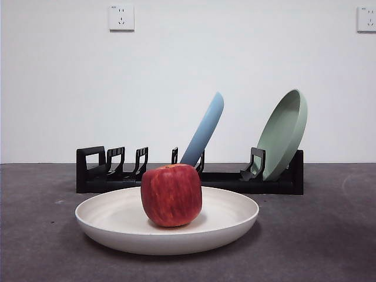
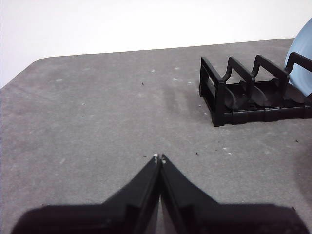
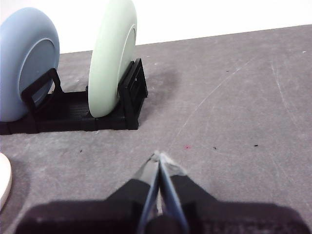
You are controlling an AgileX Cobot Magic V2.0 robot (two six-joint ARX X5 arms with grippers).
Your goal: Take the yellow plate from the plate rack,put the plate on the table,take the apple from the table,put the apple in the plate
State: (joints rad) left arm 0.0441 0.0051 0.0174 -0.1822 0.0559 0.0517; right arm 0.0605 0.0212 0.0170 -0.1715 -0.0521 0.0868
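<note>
The yellow plate [image 1: 229,218], pale cream, lies flat on the table [image 1: 329,235] in front of the plate rack [image 1: 223,179]. The red apple [image 1: 171,195] stands in the middle of the plate. A sliver of the plate's rim shows in the right wrist view [image 3: 3,180]. My left gripper [image 2: 159,158] is shut and empty, over bare table beside the handle end of the rack [image 2: 243,92]. My right gripper [image 3: 159,155] is shut and empty, over bare table beside the rack's other end [image 3: 131,97]. Neither gripper shows in the front view.
A light blue plate [image 1: 205,129] and a pale green plate [image 1: 283,134] lean in the rack; both show in the right wrist view [image 3: 27,63] [image 3: 112,53]. A white wall with two sockets [image 1: 121,17] stands behind the table.
</note>
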